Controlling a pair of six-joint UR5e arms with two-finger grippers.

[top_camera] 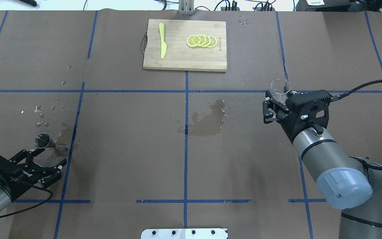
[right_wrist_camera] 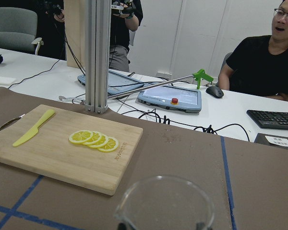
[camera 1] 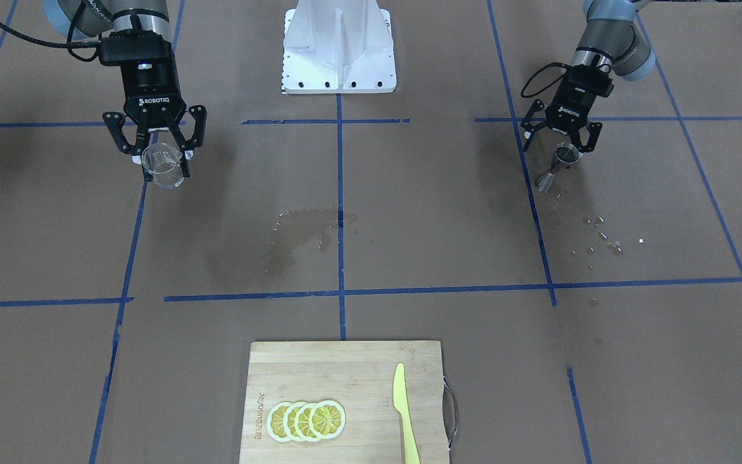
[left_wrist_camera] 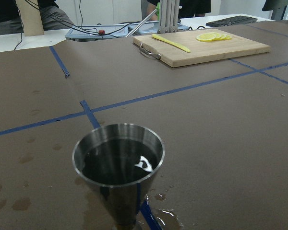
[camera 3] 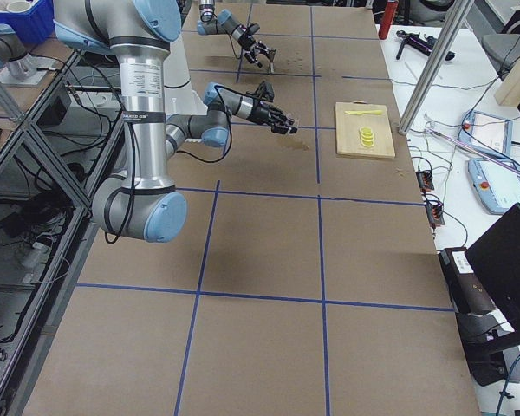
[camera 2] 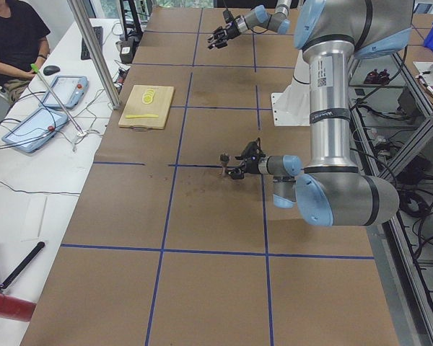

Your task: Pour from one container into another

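Found the glass cup (camera 1: 163, 169) grasped at the fingertips of the right hand (camera 1: 162, 158), upright, mouth up, apparently lifted off the bench (top_camera: 128, 139). Looks empty in the right wrist view, though hard to call with clear glass. Logged the left hand (top_camera: 51, 157) released, jaws spread wide, nothing pinched. Spotted the jigger (top_camera: 51, 144) just ahead of that hand's fingertips, at the mouth of the gap; cannot tell whether just inside or just outside, no contact visible. Standing on the bench, long axis upright, wide cone up, something dark and glinting inside in the left wrist view, likely liquid. Key relation: well apart from the cup-carrying hand, far off to that hand's left, across the bench's middle line and beyond a wet patch (top_camera: 207, 122). Nearer by far to the left hand. Judged from liquid in the jigger and spill on the bench: pouring done, or partly done. For any further pour, expect a long leftward carry of the cup, or a close of the left hand on the jigger's waist and a meeting mid-bench. Risk there of tipping the narrow-footed jigger.
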